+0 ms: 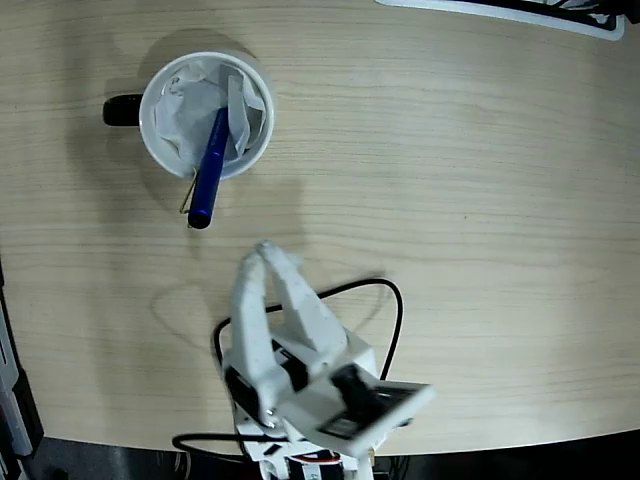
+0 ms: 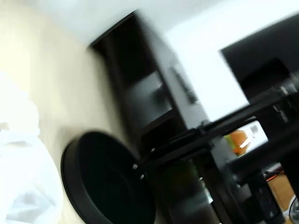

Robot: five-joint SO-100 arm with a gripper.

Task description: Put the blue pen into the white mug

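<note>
In the fixed view the white mug [image 1: 205,115] stands at the upper left of the table, its black handle [image 1: 122,110] pointing left and crumpled white paper inside. The blue pen [image 1: 209,168] leans in the mug, one end down among the paper and the other sticking out over the near rim. My white gripper [image 1: 264,250] is below and to the right of the mug, apart from the pen. Its fingertips meet with nothing between them. The wrist view is blurred and shows neither the mug nor the pen.
A black cable [image 1: 390,300] loops on the wooden table [image 1: 470,200] beside the arm's base. A white-edged object [image 1: 520,12] lies at the top right edge. In the wrist view there is a black round object [image 2: 107,186] and dark shelving [image 2: 154,98].
</note>
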